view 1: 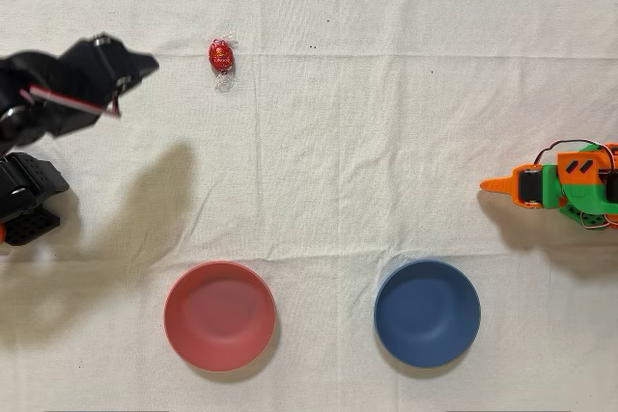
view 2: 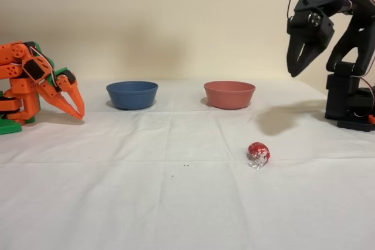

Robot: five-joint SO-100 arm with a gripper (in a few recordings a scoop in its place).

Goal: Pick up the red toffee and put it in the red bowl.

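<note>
Nothing is done yet, by the look of it; the red toffee (view 2: 258, 153) lies alone on the white cloth (view 2: 146, 203), well apart from the red bowl (view 2: 229, 94), which sits empty. The black arm's gripper (view 2: 300, 62) hangs raised above the table, holding nothing, its jaws near together though I cannot tell if fully closed; the whole pick and drop remain. The sweet is a small shiny red oval with crinkly clear twisted ends.

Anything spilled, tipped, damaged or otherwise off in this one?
Nothing stands out. The red toffee lies alone on the cloth with its wrapper intact. The red bowl and the blue bowl sit upright side by side. The black arm's pincer hangs raised above the table, holding nothing.
</note>
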